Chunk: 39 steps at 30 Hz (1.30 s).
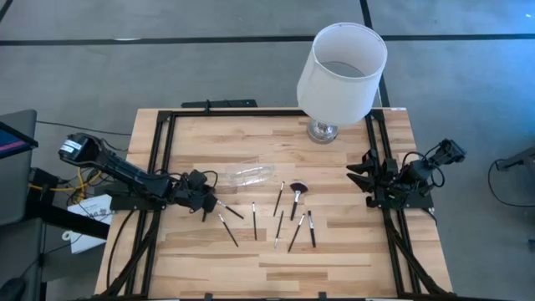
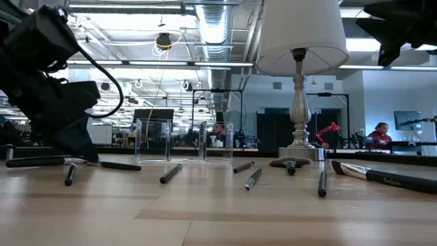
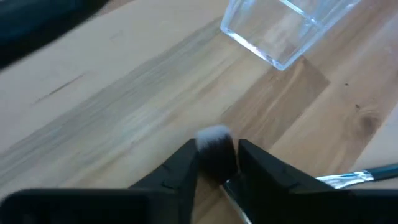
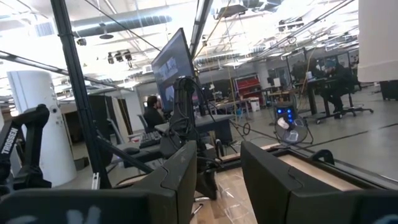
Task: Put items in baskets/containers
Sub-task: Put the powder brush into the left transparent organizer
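Note:
Several thin dark makeup brushes lie flat on the wooden table (image 1: 334, 251), among them one (image 1: 255, 219) near the middle and one with a wider fluffy head (image 1: 298, 194). A clear plastic container (image 1: 251, 174) lies on its side just beyond them; it also shows in the left wrist view (image 3: 286, 31). My left gripper (image 1: 209, 201) is low over the table's left part, shut on one brush (image 3: 216, 152). Another brush (image 3: 354, 177) lies beside it. My right gripper (image 1: 358, 176) is open and empty, above the table's right edge. My left gripper pinches a brush between its two fingers (image 3: 186, 168) at the dark, white-tipped bristle head (image 3: 214, 144), with the silver ferrule (image 3: 233, 193) just behind. The head points forward past the fingertips, toward the clear container. The handle is partly hidden under the gripper. Whether the brush is off the table, I cannot tell.
A lamp with a white shade (image 1: 341, 71) on a silver base (image 1: 323, 131) stands at the table's far edge, right of centre. Black frame rails (image 1: 159, 167) run along the table's left and right sides. Bare wood lies near the front edge.

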Each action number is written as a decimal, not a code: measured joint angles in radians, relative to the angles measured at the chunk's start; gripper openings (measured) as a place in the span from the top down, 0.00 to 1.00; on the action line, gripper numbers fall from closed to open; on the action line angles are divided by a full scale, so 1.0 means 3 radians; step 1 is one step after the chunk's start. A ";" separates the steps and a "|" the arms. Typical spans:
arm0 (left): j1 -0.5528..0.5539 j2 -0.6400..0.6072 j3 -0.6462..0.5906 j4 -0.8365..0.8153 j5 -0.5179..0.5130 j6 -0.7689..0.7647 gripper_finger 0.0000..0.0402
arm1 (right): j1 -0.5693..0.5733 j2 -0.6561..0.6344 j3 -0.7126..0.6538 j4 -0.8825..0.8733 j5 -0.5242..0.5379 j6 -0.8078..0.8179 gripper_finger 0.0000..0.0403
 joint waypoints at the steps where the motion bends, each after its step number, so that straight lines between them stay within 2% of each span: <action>1: 0.0000 0.0014 0.0000 -0.0003 -0.0022 0.0000 0.79 | 0.0000 0.0000 0.0000 -0.0006 0.0001 0.0000 0.71; 5: 0.0003 0.0036 -0.0003 0.0020 -0.0104 -0.0011 0.96 | 0.0000 0.0000 0.0000 -0.0006 0.0001 0.0001 0.71; 10: 0.0005 -0.0097 -0.0019 0.0243 -0.0124 0.0174 0.96 | 0.0000 0.0000 0.0000 -0.0006 0.0001 0.0002 0.71; 16: 0.0004 -0.0751 -0.0015 0.0370 -0.0218 0.0521 0.97 | 0.0000 0.0000 0.0000 -0.0004 0.0001 0.0003 0.71; 20: 0.0006 -0.1357 -0.0014 0.0514 -0.0289 0.1276 0.97 | 0.0000 -0.0001 0.0000 -0.0003 0.0004 0.0003 0.71; 23: 0.0005 -0.1773 -0.0013 0.0846 -0.0292 0.2009 0.97 | 0.0000 0.0000 0.0000 -0.0001 0.0004 0.0003 0.71; 26: 0.0013 -0.1998 -0.0009 0.1322 -0.0297 0.2905 0.97 | 0.0001 0.0000 0.0000 0.0004 0.0005 0.0003 0.71; 29: 0.0097 -0.1964 -0.0008 0.1818 -0.0287 0.3644 0.98 | 0.0000 0.0000 0.0000 0.0012 0.0007 0.0003 0.71; 32: 0.0281 -0.1733 -0.0008 0.2277 -0.0087 0.4188 0.97 | 0.0000 -0.0001 0.0000 0.0027 0.0010 0.0001 0.71; 35: 0.0528 -0.1371 -0.0007 0.2795 0.0188 0.4454 0.97 | 0.0000 -0.0001 0.0000 0.0027 0.0011 0.0001 0.71; 39: 0.0910 -0.0743 -0.0003 0.3541 0.0612 0.4469 0.98 | 0.0000 -0.0001 0.0000 0.0104 0.0011 -0.0136 0.71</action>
